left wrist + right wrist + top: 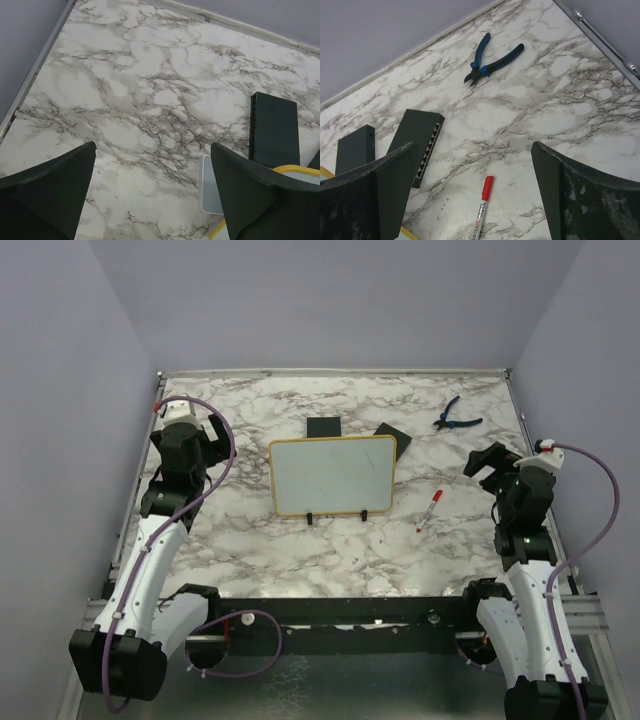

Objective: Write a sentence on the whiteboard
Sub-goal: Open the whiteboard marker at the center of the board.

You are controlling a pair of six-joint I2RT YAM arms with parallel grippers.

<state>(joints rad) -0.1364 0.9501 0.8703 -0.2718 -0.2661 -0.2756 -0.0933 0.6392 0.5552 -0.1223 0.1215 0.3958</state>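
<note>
In the middle of the white-and-grey marbled table [260,550] sits the small, rectangular, yellow-framed whiteboard [332,475], its two little black feet at the near edge. From above I cannot tell whether it lies flat or leans back. Its white face looks blank, and any faint writing is too small to make out. A thin white marker [429,510] with a red cap lies just off the board's near right corner, apart from it, between the board and the right gripper [472,150]. That gripper hovers to the right of the pen with its jaws spread wide and nothing between them. The left gripper [152,165] is equally wide and empty, above bare marble off the board's far left corner. Two black boxes [323,427] rest behind the board, and blue-handled pliers [457,418] lie near the far right corner. The marker is probably light, smooth and round, so it may roll or twist. The surest hold seems to be across the barrel near its middle, clear of the cap, which must come off first. The board looks stiff but light, likely to skate on the slick top under pen pressure, so pinning its frame would be prudent.
</note>
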